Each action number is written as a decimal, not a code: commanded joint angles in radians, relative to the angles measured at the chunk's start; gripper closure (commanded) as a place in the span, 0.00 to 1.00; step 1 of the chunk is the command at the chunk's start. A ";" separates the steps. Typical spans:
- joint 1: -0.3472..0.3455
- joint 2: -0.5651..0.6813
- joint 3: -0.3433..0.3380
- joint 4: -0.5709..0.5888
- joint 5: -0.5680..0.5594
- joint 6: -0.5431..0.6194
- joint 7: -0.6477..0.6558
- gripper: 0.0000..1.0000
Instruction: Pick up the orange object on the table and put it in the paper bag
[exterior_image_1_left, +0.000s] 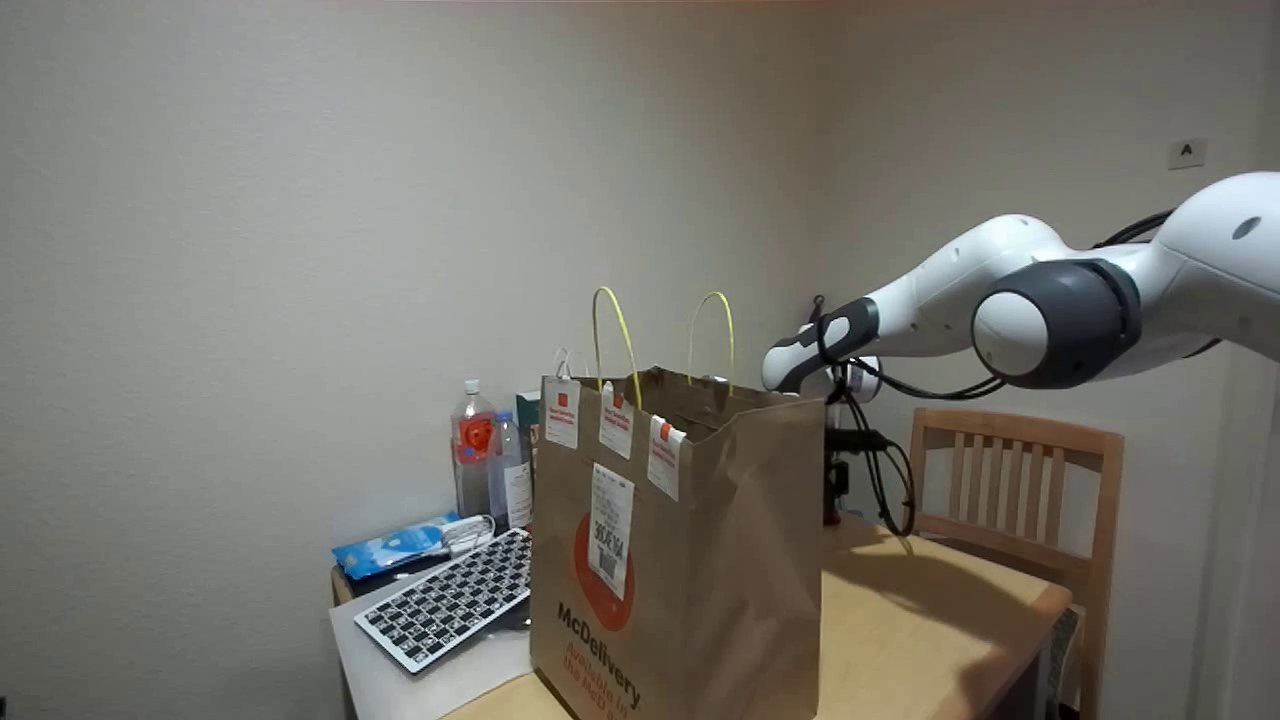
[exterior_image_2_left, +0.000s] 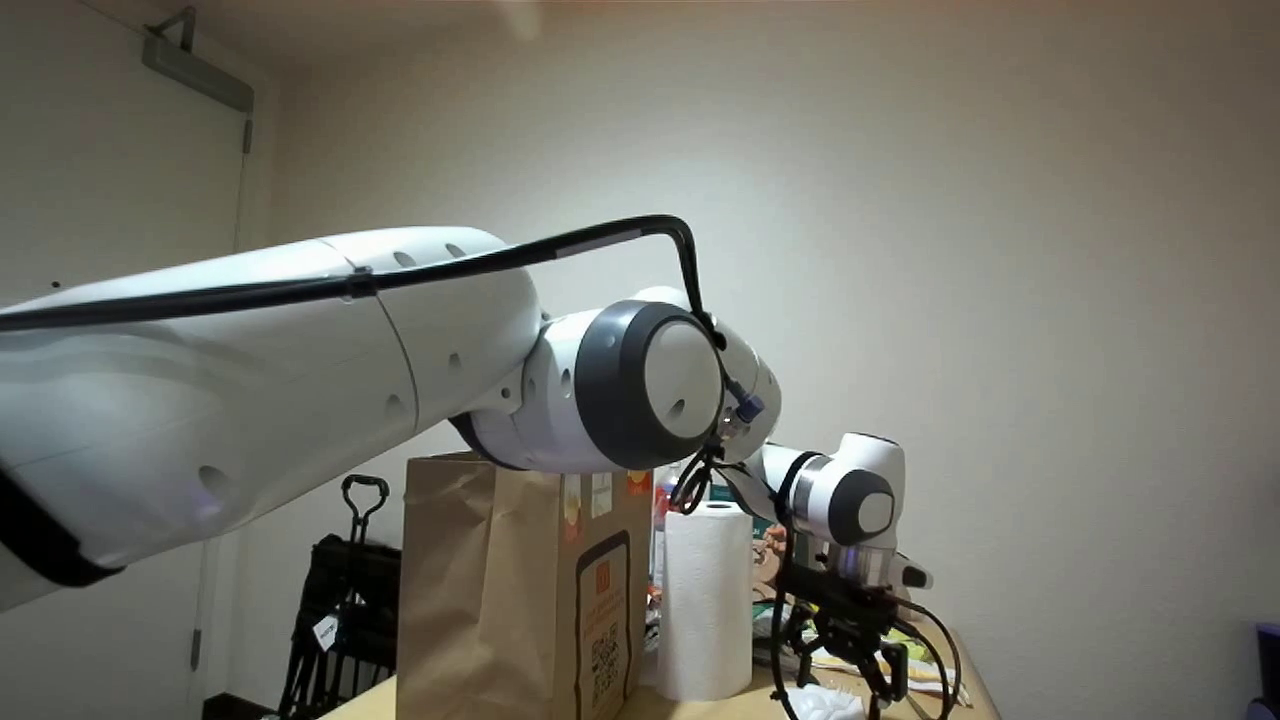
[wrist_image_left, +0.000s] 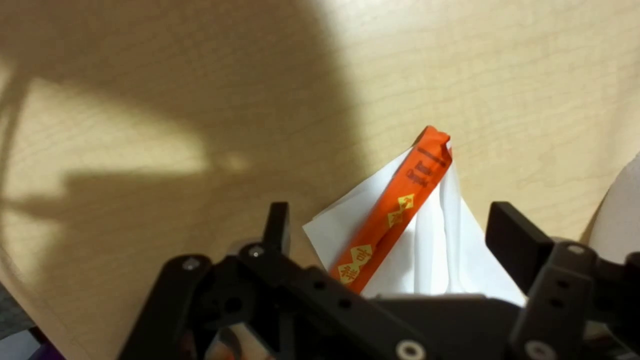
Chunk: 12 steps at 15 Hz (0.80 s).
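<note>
My tool (wrist_image_left: 387, 227) gapes wide, gripping nothing, over the gold-lettered orange packet (wrist_image_left: 392, 217); roll (exterior_image_2_left: 707, 610) close by, "McDelivery" bag (exterior_image_1_left: 752, 560) beyond!

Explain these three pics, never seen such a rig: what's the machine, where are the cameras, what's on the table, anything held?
The machine is a white robot arm ending in a black two-fingered gripper. Two pictures come from cameras outside the robot; the close-up comes from a camera on its wrist, looking past the gripper. On the wooden table, an orange strip with yellow print lies across folded white paper. A brown paper bag and a paper towel roll stand there too. Nothing looks held: the gripper is open.
</note>
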 joint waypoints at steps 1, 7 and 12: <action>-0.024 0.042 0.025 0.059 0.026 -0.030 -0.016 0.00; -0.065 0.171 0.081 0.231 -0.008 -0.130 -0.001 0.00; -0.034 0.123 0.057 0.139 0.012 -0.008 0.024 0.00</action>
